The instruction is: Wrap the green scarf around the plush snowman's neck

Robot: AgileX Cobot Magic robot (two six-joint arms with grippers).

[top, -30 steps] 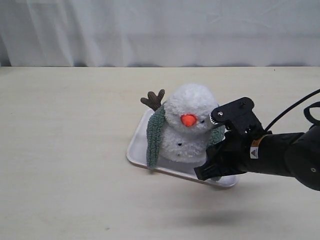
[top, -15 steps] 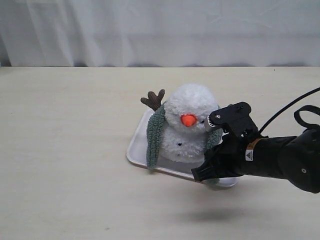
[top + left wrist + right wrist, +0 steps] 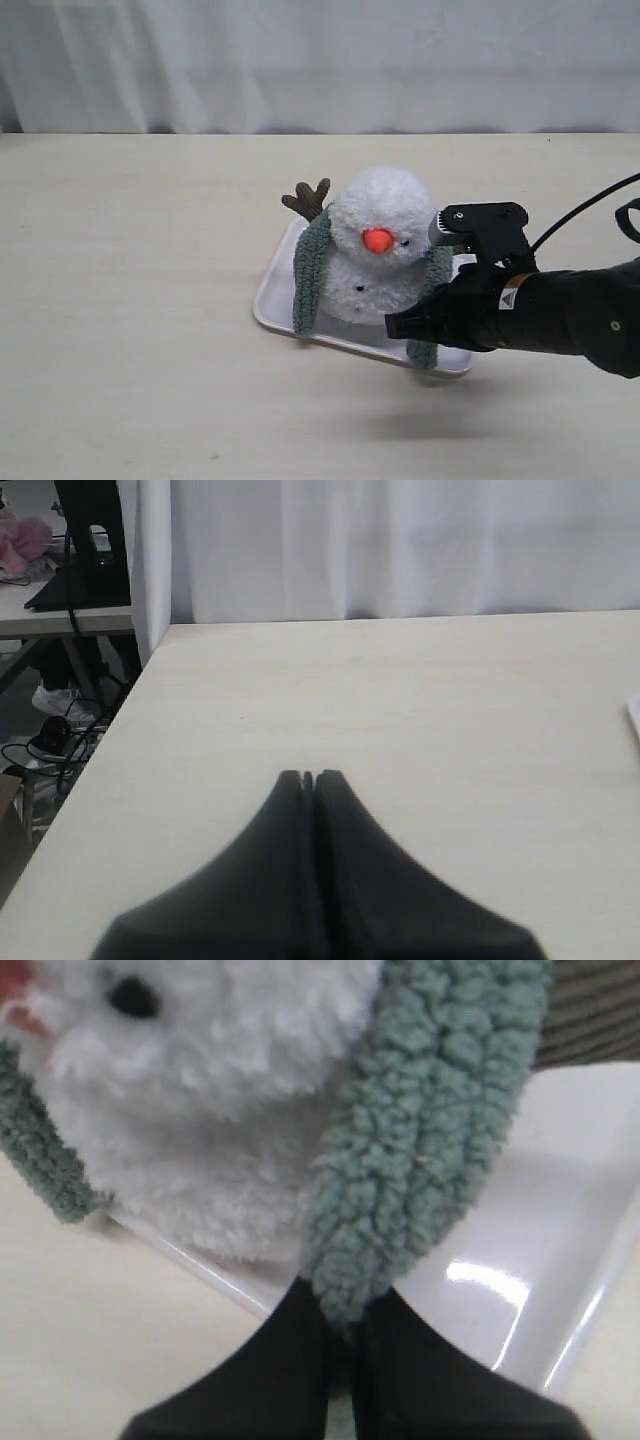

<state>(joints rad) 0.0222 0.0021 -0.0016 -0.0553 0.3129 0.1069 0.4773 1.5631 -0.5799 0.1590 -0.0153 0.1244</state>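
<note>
The plush snowman point(image 3: 375, 245) sits upright on a white tray point(image 3: 272, 292), orange nose facing the camera, one brown twig arm point(image 3: 307, 198) sticking up behind it. The green scarf point(image 3: 310, 270) lies behind its neck with one end hanging down each side of the body. My right gripper point(image 3: 412, 325) is shut on the lower end of the right-hand scarf end point(image 3: 420, 1150), just over the tray's front rim. My left gripper point(image 3: 308, 777) is shut on nothing above bare table, far from the snowman. The neck crease is mostly hidden by fluff.
The tray's glossy floor point(image 3: 560, 1250) shows beside the scarf end. A white curtain point(image 3: 320, 60) closes off the back of the table. In the left wrist view the table's edge point(image 3: 120, 710) drops off to cables and a desk.
My right gripper has moved slightly down along the snowman's left side, drawing the right scarf end lower toward the tray's front edge. The snowman has stayed put.
</note>
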